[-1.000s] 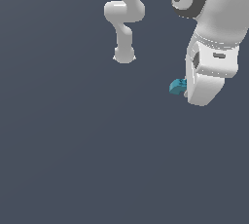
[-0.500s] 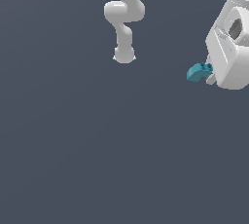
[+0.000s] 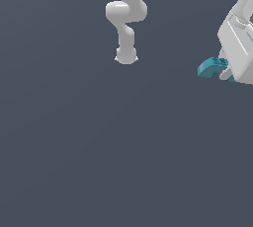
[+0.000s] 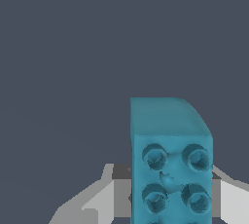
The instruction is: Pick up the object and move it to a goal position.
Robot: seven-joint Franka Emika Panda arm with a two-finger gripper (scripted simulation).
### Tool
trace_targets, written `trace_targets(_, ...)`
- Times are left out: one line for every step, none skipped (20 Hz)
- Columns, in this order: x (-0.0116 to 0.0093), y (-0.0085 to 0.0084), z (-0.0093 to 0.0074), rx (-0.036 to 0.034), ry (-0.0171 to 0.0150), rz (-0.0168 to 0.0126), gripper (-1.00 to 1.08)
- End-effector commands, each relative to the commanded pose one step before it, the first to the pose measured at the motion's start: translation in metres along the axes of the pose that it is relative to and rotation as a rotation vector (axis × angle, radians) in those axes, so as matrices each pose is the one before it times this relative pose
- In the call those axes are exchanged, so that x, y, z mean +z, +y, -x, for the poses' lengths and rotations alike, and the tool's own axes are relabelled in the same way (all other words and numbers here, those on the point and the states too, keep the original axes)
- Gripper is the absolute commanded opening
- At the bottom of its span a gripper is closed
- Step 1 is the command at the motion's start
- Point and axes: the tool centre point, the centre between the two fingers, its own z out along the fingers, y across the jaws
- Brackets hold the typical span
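Observation:
The object [image 3: 212,67] is a small teal-blue arched block with studs on its top. It hangs at the exterior view's right edge, held in my white gripper [image 3: 225,73], which is shut on it and partly cut off by the frame. In the wrist view the object [image 4: 170,159] fills the lower middle, its round studs facing the camera, with a grey finger [image 4: 92,203] on either side of it. Nothing in either view marks a goal position.
The arm's white base and lower links [image 3: 126,28] stand at the back of the plain dark grey floor [image 3: 99,147]. Nothing else shows on that floor.
My gripper has carried the object steadily toward the exterior view's right and slightly up. More of the hand now lies outside the frame.

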Motion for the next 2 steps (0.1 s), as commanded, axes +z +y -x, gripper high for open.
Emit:
trace_targets(-0.00225, 0.00007, -0.00098, 0.00038, -0.00002, 0.00108, -1.00)
trace_targets(-0.00010, 0.00001, -0.00006, 0.00000, 0.00000, 0.00000, -1.00)
